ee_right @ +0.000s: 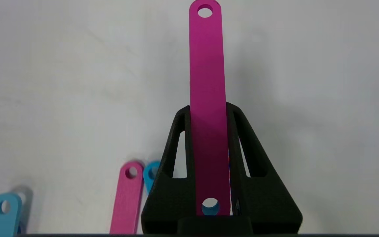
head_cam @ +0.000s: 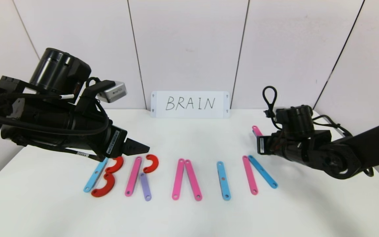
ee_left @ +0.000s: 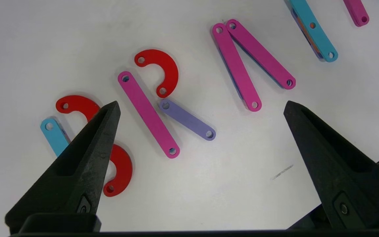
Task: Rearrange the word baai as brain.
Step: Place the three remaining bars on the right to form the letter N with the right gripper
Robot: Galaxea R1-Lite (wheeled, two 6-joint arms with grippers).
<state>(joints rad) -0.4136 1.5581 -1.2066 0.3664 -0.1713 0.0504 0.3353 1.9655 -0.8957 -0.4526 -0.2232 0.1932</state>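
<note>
Now the right gripper [ee_right: 209, 158], pinching a pink strip [ee_right: 207, 82], should lower it flat beside the blue diagonal [head_cam: 263, 171], closing the N; left gripper [ee_left: 201, 108] hovers spread.

My left gripper [head_cam: 137, 147] hides the top of the blue strip [head_cam: 94, 176] and part of the red curves [head_cam: 109, 179].

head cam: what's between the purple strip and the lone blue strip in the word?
Two pink strips forming an inverted V, tops touching, sit between the purple strip and the blue strip. Shows in head view.
</note>
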